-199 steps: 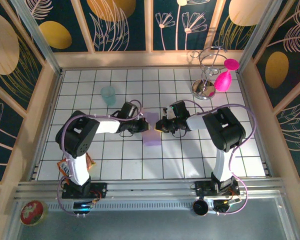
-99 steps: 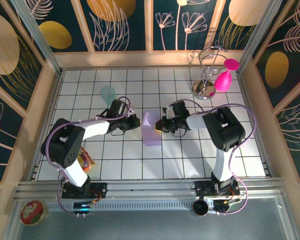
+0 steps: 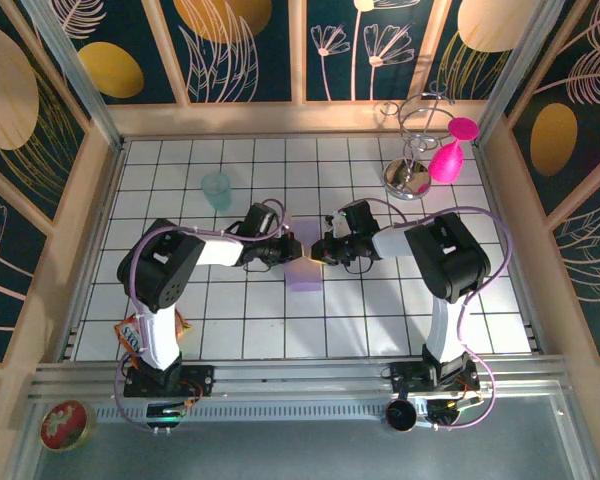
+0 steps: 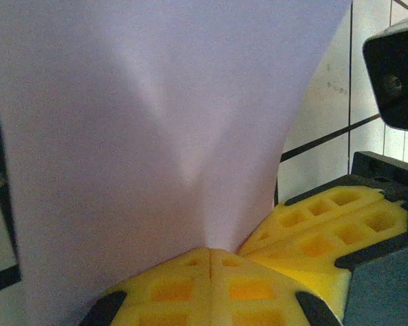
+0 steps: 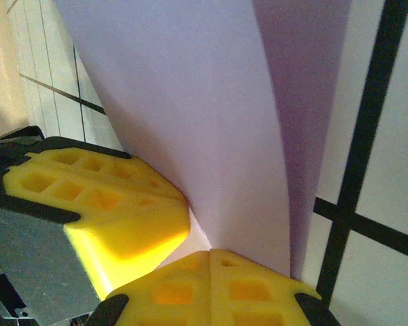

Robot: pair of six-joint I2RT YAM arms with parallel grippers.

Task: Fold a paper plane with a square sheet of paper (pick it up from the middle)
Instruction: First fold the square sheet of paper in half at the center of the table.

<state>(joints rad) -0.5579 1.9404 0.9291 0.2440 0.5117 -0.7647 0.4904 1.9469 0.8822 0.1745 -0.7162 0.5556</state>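
Observation:
The square sheet of paper [image 3: 303,272], pale lilac, is folded up and standing between the two arms at the table's middle. My left gripper [image 3: 291,250] is shut on its left side. In the left wrist view the sheet [image 4: 156,122] rises as a creased fan straight out of the closed yellow fingertips [image 4: 258,288]. My right gripper [image 3: 316,250] is shut on the sheet's right side, where the paper [image 5: 204,102] curves up from its closed fingertips [image 5: 258,292]. The two grippers nearly touch: each wrist view shows the other's yellow fingers [image 4: 326,217] [image 5: 102,197] close beside its own.
A translucent teal cup [image 3: 216,190] stands at the back left. A wire stand [image 3: 410,150] with a pink bulb [image 3: 444,160] is at the back right. A snack packet [image 3: 130,330] lies by the left arm's base, and a red tin [image 3: 65,425] sits off the table's near left corner.
The left arm swung away to the left half a second ago, leaving the paper, and has come back onto its left side. The right gripper has stayed put on the paper.

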